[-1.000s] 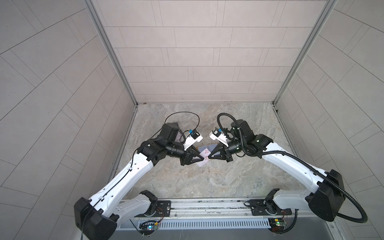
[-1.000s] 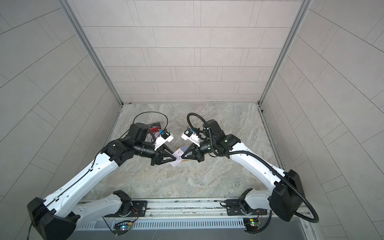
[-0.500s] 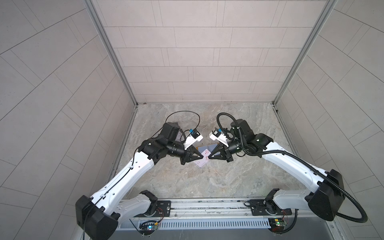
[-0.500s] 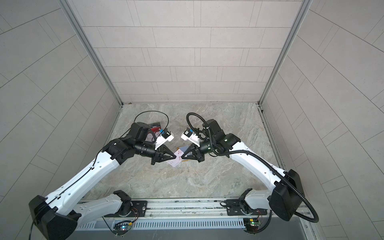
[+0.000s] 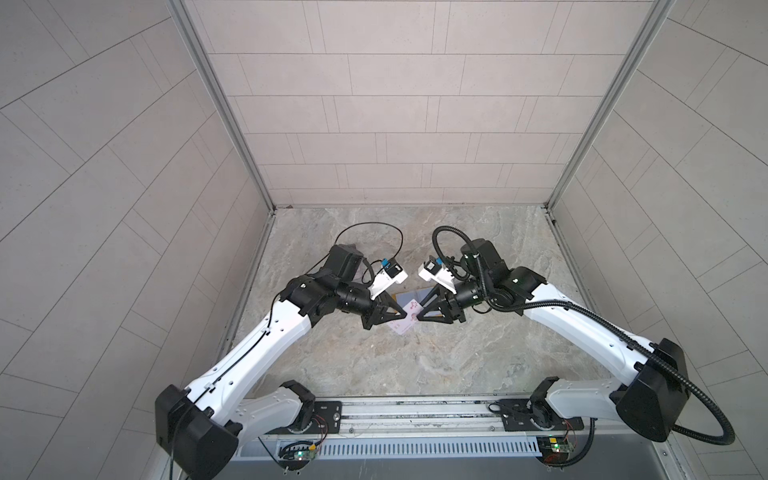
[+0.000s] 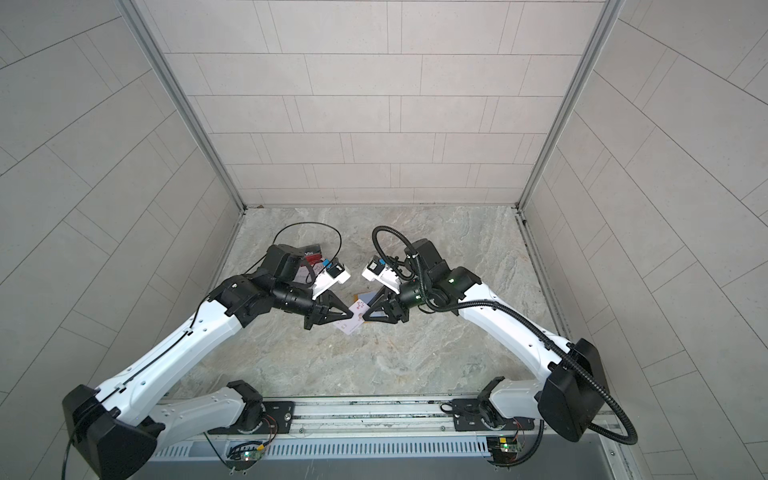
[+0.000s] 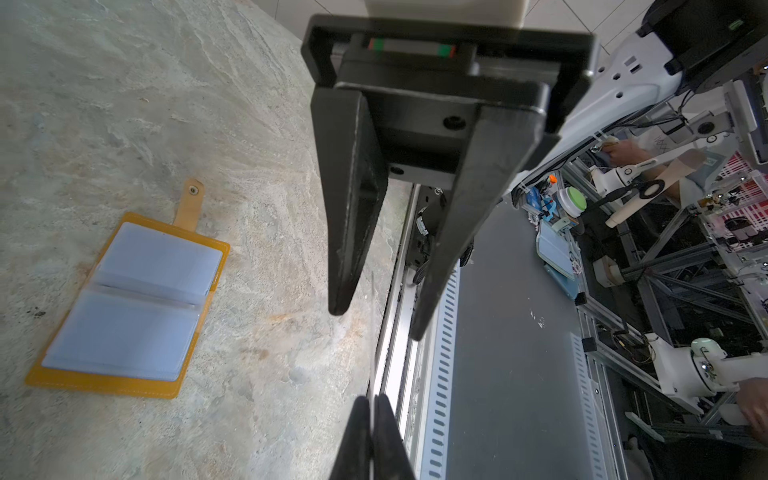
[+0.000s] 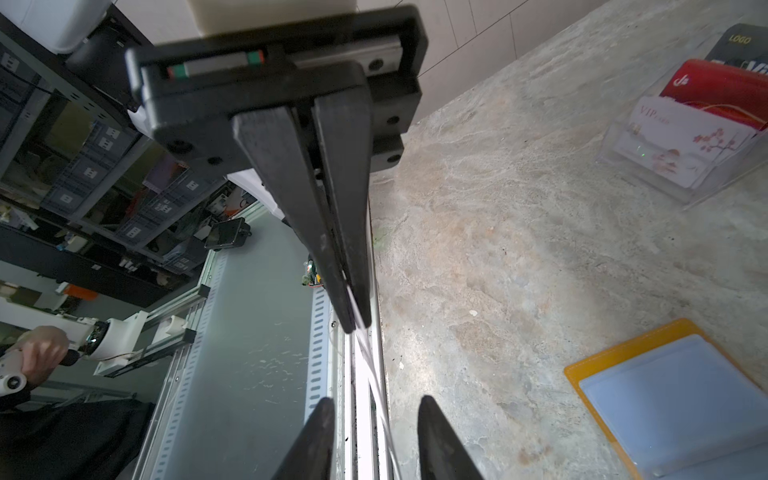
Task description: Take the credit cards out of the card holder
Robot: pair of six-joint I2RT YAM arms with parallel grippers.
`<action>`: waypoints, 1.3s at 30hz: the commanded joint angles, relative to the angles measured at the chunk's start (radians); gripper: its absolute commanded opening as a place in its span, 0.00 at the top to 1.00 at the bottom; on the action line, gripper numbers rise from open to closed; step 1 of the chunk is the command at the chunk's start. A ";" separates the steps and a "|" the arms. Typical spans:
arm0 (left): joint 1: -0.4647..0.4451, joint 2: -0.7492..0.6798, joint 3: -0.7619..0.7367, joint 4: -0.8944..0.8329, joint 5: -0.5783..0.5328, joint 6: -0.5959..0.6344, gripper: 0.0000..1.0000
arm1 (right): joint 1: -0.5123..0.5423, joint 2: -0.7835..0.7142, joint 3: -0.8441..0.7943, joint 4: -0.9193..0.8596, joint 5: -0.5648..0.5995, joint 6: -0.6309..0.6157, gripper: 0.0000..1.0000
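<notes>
Your left tool (image 5: 404,312) clamped tight on white card (image 5: 402,328), faint red marks, centre of both top views | right tool (image 5: 419,319) parted astride card, gripping nothing | card holder (image 7: 124,316) lying open on tabletop (image 5: 415,374) just behind: mustard cover, blue-grey sleeves

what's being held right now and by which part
The left end effector pinches the white card by one edge; the right end effector holds nothing.

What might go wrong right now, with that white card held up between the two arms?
The left gripper pinches the white card only at the tips of its fingers, so it may slip and fall. The right gripper, open, straddles the card's edge and might knock it when backing away.
</notes>
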 commanded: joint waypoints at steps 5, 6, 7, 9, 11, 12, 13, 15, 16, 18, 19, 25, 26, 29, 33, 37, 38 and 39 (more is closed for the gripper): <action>0.100 0.013 0.034 -0.036 -0.112 0.034 1.00 | -0.018 -0.081 -0.027 -0.013 0.159 -0.035 0.46; 0.110 0.013 0.035 -0.033 -0.136 0.042 1.00 | -0.021 -0.092 -0.035 -0.012 0.203 -0.030 0.45; 0.116 0.012 0.035 -0.035 -0.162 0.048 1.00 | -0.022 -0.102 -0.043 -0.006 0.258 -0.019 0.45; 0.128 0.013 0.034 -0.026 -0.239 0.065 1.00 | -0.026 -0.123 -0.060 0.007 0.372 0.005 0.42; 0.139 0.018 0.037 -0.018 -0.341 0.066 1.00 | -0.036 -0.141 -0.076 0.030 0.444 0.028 0.41; 0.149 0.024 0.044 -0.021 -0.389 0.077 1.00 | -0.042 -0.150 -0.087 0.047 0.478 0.043 0.41; 0.160 0.028 0.052 -0.021 -0.436 0.080 1.00 | -0.047 -0.158 -0.097 0.062 0.506 0.056 0.40; 0.194 0.029 0.052 0.006 -0.529 0.099 1.00 | -0.059 -0.167 -0.117 0.087 0.596 0.078 0.39; 0.201 0.026 0.049 0.024 -0.576 0.107 1.00 | -0.063 -0.170 -0.125 0.094 0.640 0.088 0.39; 0.210 0.014 0.038 0.053 -0.665 0.146 1.00 | -0.074 -0.168 -0.136 0.107 0.731 0.110 0.38; 0.214 0.008 0.032 0.066 -0.687 0.180 1.00 | -0.077 -0.167 -0.140 0.110 0.763 0.116 0.37; 0.251 0.011 0.035 0.047 -0.702 0.359 1.00 | -0.088 -0.189 -0.200 0.189 0.933 0.135 0.31; 0.258 0.015 0.034 0.046 -0.706 0.379 1.00 | -0.088 -0.196 -0.214 0.208 0.965 0.137 0.29; 0.271 0.041 0.040 0.044 -0.734 0.439 1.00 | -0.092 -0.209 -0.243 0.240 1.055 0.142 0.25; 0.310 0.120 0.117 -0.023 -0.690 0.510 1.00 | -0.107 -0.211 -0.273 0.255 1.136 0.158 0.23; 0.346 0.213 0.188 -0.101 -0.626 0.644 1.00 | -0.117 -0.233 -0.317 0.286 1.142 0.160 0.23; 0.346 0.228 0.192 -0.109 -0.629 0.689 1.00 | -0.118 -0.241 -0.330 0.296 1.142 0.158 0.23; 0.350 0.239 0.194 -0.107 -0.635 0.720 1.00 | -0.119 -0.247 -0.338 0.298 1.144 0.160 0.23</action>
